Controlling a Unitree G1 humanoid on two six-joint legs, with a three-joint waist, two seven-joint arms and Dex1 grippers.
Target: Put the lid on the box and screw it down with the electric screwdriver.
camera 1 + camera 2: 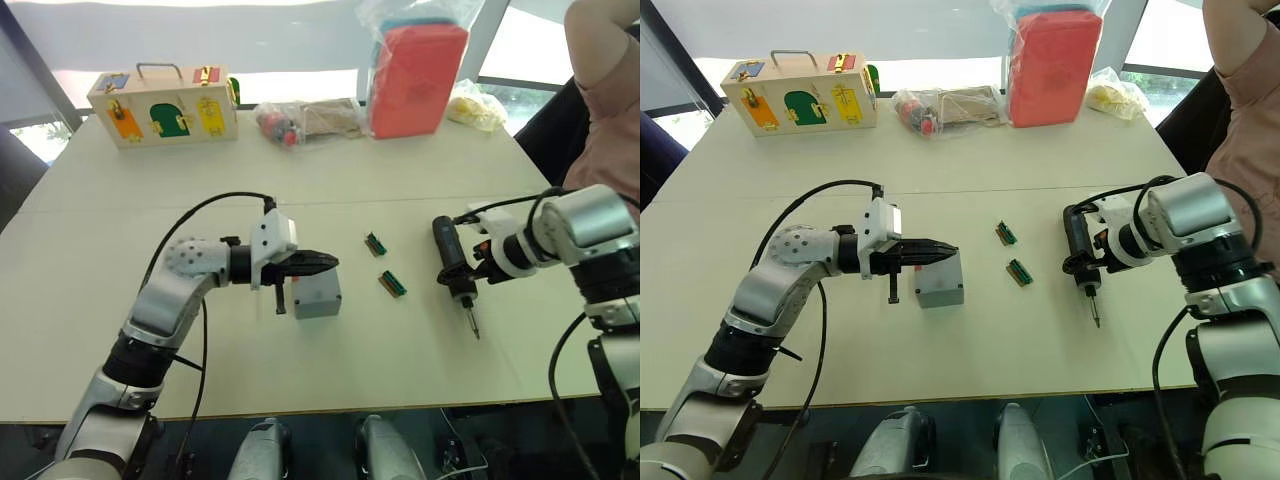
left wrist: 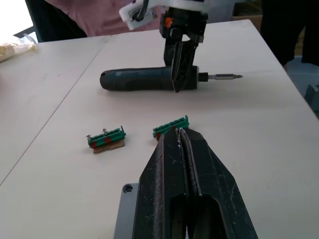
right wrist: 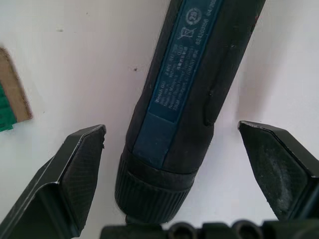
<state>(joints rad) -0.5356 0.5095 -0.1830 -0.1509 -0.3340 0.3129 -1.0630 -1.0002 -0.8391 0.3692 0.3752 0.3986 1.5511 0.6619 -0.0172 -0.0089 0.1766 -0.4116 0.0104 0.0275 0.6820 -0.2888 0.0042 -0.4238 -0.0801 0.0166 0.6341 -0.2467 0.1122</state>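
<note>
The black, pen-shaped electric screwdriver (image 1: pixel 452 261) lies flat on the pale bench (image 1: pixel 420 350), right under the right end effector (image 1: pixel 478 268). Its long axis runs away from the robot and back toward it: the blunt rear end points to the far side of the bench, and the thin metal bit (image 1: pixel 472 322) points toward the near edge. In the right wrist view the two black fingers (image 3: pixel 67 181) stand wide apart on either side of the barrel (image 3: pixel 189 94), touching neither side, so the tool sits between them, ready to be closed on across its width. The right arm is plainly the nearer one to it; my reading is that the coming move is a squeeze on the barrel just behind the knurled collar (image 3: pixel 154 196).

The left end effector (image 1: pixel 940 251) has its fingers pressed together and lies across the top of the small square grey plastic box (image 1: pixel 939 281), which stands on the bench well to the left of the screwdriver. In the left wrist view a flat grey surface with a corner screw hole (image 2: pixel 129 188) shows beneath the shut fingers; this looks like the lid already seated on the box, though I cannot tell for certain.

Two small green connector strips (image 1: pixel 375 243) (image 1: pixel 392 284) lie between the box and the screwdriver.

The screwdriver itself is matt black with a dark blue label panel bearing small print, tapering to the collar and bit.
</note>
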